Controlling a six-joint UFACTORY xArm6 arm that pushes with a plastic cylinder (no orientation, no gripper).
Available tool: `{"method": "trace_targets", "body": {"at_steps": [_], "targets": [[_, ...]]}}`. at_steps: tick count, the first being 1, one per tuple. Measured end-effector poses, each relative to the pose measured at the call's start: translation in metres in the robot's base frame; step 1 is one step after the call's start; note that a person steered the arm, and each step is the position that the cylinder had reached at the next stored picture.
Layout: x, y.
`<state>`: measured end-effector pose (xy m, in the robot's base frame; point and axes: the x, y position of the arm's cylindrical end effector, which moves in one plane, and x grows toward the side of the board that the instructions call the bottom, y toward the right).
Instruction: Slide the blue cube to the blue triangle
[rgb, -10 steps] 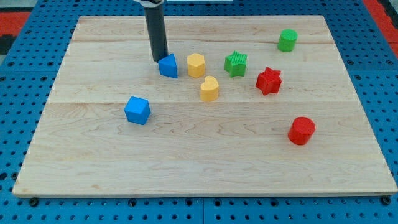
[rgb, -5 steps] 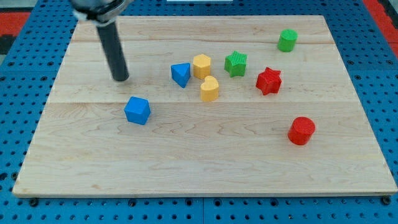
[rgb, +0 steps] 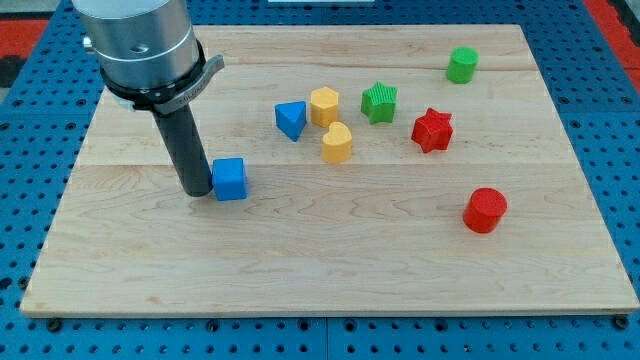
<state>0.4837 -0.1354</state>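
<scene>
No jaws, my tip (rgb: 196, 192) touching small blue cube's (rgb: 230, 179) left side, blue triangle block (rgb: 291, 119) apart upper right, wooden desk (rgb: 330, 270).

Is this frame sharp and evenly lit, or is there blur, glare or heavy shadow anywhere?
Camera view: even, soft lighting, no glare on the board. Blocks such as the blue cube and blue triangle look sharp, with faint shadows. My tip is crisp; the tool's top is cropped by the view's top.

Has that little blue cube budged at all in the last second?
Yes, slightly. The blue cube has shifted toward the view's right, judged against the wooden board's grain lines and the unmoved red cylinder. My tip now touches its left side.
</scene>
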Motion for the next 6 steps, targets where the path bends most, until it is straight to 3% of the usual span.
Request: {"method": "trace_targets", "body": {"at_steps": [3, 6], "targets": [[0.009, 0.048], [-0.021, 0.048]]}}
